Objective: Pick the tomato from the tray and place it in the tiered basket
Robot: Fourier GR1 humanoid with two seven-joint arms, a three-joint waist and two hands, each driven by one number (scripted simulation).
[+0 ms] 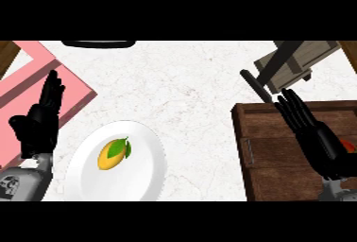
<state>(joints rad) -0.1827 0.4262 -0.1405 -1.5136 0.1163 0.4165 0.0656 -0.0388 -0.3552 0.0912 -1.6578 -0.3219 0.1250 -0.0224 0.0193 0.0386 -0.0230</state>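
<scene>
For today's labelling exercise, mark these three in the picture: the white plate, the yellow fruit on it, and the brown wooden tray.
white plate [143,142], head view: bare right part of its surface.
yellow fruit [109,157], head view: middle of its body.
brown wooden tray [275,151], head view: bare floor.

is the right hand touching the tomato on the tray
Cannot tell. In the head view the right hand overlaps the tomato on the tray, hiding any contact or gap.

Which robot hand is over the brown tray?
The right robot hand: its straight fingers lie over the brown tray. The left robot hand is beside the white plate.
</scene>
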